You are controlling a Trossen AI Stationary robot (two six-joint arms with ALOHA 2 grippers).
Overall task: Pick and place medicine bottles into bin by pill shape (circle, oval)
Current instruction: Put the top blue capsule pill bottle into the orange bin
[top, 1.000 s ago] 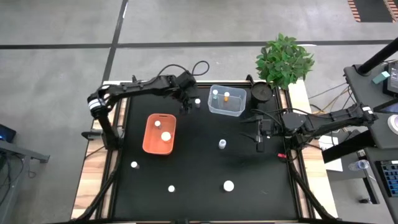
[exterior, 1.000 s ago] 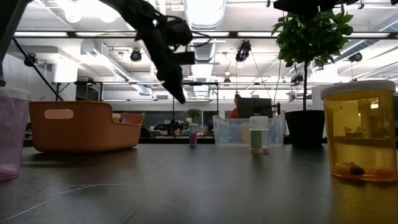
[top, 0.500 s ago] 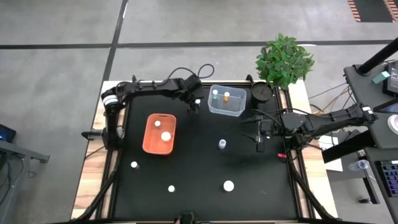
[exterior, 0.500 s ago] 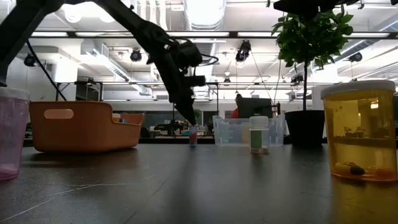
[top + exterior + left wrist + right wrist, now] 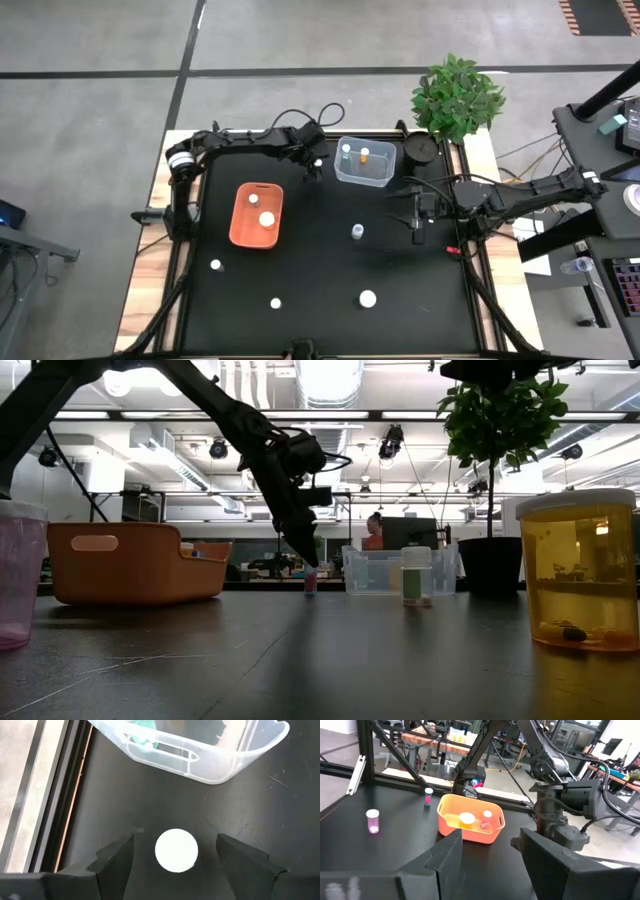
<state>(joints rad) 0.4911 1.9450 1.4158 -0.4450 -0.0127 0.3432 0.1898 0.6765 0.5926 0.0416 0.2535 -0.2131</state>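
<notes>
- Since a second ago, my left gripper (image 5: 312,168) has swung over from near the orange bin's far end and dropped down low beside the clear bin (image 5: 364,163); the right arm has not moved at all.
- Now the left gripper sits right over a small white-capped bottle (image 5: 176,850) at the far side of the table, just beside the clear bin's wall.
- Its two fingers (image 5: 116,861) are spread wide, one on each side of the cap and not touching it, so it holds nothing yet. I think they are spread like this so the bottle fits between them before I squeeze.
- From table height, the fingertips reach down to the top of that same bottle, which looks pinkish from the side.
- The clear bin already has two bottles in it, and the orange bin (image 5: 256,214) has two as well. I guess each bin is for one pill shape.
- More bottles wait on the black table (image 5: 320,280): one in the middle (image 5: 357,232) and three near the front edge (image 5: 276,302).
- My right gripper (image 5: 418,214) waits near the right edge of the table, with its fingers apart and nothing in them.
</notes>
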